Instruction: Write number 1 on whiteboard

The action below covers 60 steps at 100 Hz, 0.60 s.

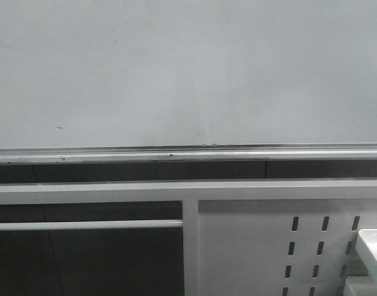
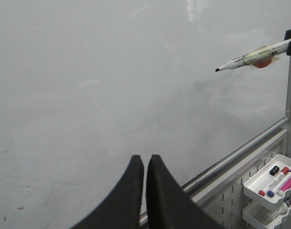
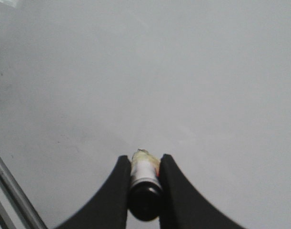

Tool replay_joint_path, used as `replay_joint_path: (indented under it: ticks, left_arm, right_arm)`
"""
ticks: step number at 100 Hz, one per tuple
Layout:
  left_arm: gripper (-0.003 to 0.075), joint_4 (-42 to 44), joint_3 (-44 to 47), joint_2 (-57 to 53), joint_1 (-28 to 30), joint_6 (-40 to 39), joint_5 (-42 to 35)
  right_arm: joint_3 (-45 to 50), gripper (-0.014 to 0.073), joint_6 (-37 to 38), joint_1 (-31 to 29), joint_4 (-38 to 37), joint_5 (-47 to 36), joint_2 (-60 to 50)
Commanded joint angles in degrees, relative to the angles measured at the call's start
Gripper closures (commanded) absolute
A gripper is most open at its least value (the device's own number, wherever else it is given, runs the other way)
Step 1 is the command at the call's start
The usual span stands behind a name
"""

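Whiteboard [image 1: 188,68] fills the upper part of the front view, pale grey and glossy, with one silver rail [image 1: 188,153] along its lower edge. No stroke of the number 1 is visible on it in any view; only one tiny dark speck [image 1: 58,128] sits low on the left side.

One white marker pen [image 2: 252,57] is held by the right gripper [image 3: 145,164], whose two black fingers are closed on the pen body. In the left wrist view the pen's black tip [image 2: 217,70] points toward the board surface; whether it touches the board I cannot tell. Something orange and yellowish is wrapped around the pen's middle.

The left gripper [image 2: 145,160] holds nothing, and its two fingers are pressed almost together.

Below the rail there is one white metal panel [image 1: 262,246] with slotted holes. Beside it hang two white trays; the upper tray [image 2: 274,181] holds several markers, of which a red cap, a blue cap and a pink one are seen
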Motion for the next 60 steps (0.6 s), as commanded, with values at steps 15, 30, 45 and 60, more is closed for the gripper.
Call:
replay_joint_path:
  ticks: [15, 30, 45, 60]
  left_arm:
    - [0.074, -2.1, -0.4, -2.5, 2.0, -1.5, -4.6]
    - [0.074, -2.2, -0.4, -2.5, 2.0, -1.5, -4.7]
    - [0.074, -2.3, -0.4, -2.5, 2.0, -1.5, -4.7]
    - [0.074, -2.3, -0.4, -2.5, 2.0, -1.5, -5.0]
  right_arm:
    - [-1.4, 0.0644, 3.9, -0.2, -2.4, -4.9, 5.8]
    - [-1.4, 0.0643, 6.6, -0.2, -2.9, 3.8, 8.6]
    - [-1.4, 0.0643, 11.0, -0.2, -6.9, 4.9, 10.6]
    - [-1.2, 0.0643, 11.0, -0.2, -6.9, 7.3, 12.8]
